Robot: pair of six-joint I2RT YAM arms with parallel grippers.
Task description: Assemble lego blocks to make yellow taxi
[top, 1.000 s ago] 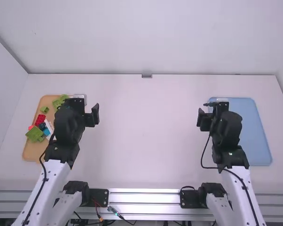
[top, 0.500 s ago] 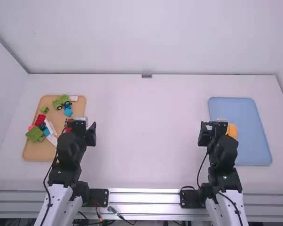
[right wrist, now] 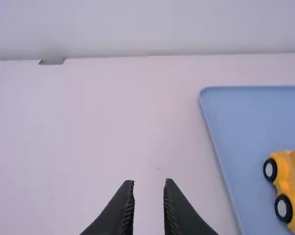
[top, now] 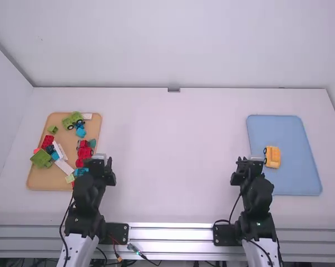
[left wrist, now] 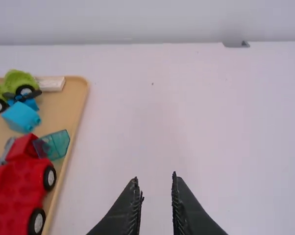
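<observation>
Left claw [top: 103, 161] and right claw [top: 249, 161] both stand nearly closed; the yellow toy car [top: 273, 157] rests on the blue tray [top: 295, 181], the red toy car [left wrist: 17, 183] on the tan tray [top: 42, 181] across the counter [top: 173, 156].

The left arm [top: 87, 200] and right arm [top: 257, 197] paired white lower links [top: 78, 250] with chunky black joints [top: 83, 225], a thin black cable [top: 62, 228] curving beside each. The left end effector [top: 108, 171] and right end effector [top: 241, 168] were black, with slim fingers [left wrist: 129, 210] narrowing to points.
</observation>
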